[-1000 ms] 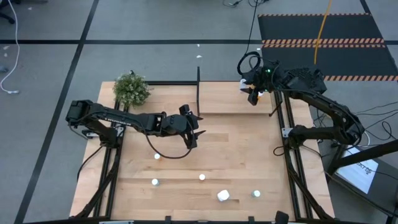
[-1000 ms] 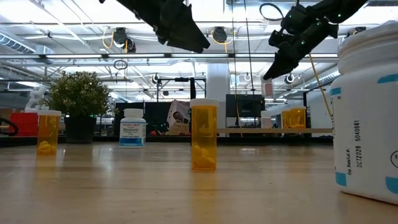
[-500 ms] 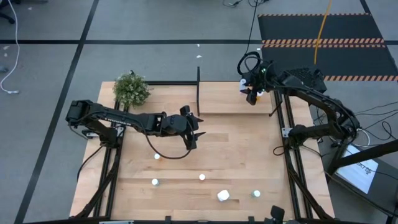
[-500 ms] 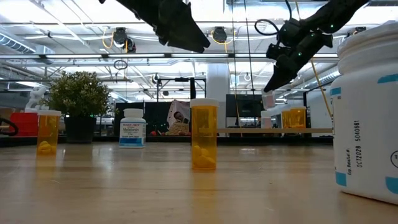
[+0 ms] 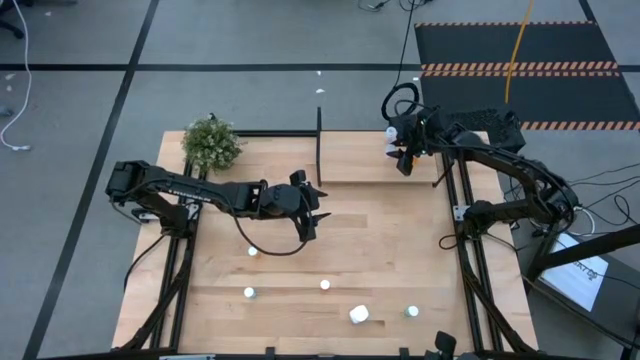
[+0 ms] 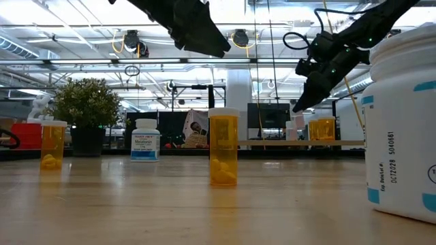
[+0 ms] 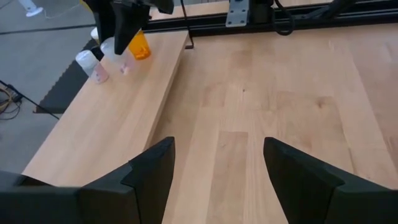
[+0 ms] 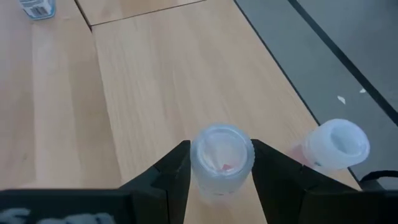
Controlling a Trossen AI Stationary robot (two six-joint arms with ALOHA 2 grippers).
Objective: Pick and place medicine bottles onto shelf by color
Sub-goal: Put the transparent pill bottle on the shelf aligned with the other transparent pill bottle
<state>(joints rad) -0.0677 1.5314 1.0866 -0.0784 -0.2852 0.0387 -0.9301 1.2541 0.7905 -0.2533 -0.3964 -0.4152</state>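
Observation:
My right gripper hangs over the far right end of the shelf, shut on a small clear medicine bottle with a pale cap. Beside it on the shelf stand another clear bottle and an orange one. My left gripper hovers open above the table's middle, with nothing between its fingers. On the near part of the table stand several more bottles, among them an orange one, a small white one and a big white one. My right gripper pinches the clear bottle's two sides between its two fingers, just below the cap. The fingers slant down at it from the table's near right. The bottle stands upright in the hold. I cannot tell whether its base touches the shelf.
A green plant stands at the table's far left corner. A thin black post rises at the shelf's far left corner. Bottle caps dot the near table. Bare wood lies between the shelf and those bottles.
My right gripper has come down toward the shelf's far right end, carrying the clear bottle upright and still shut on it. My left gripper has kept still.

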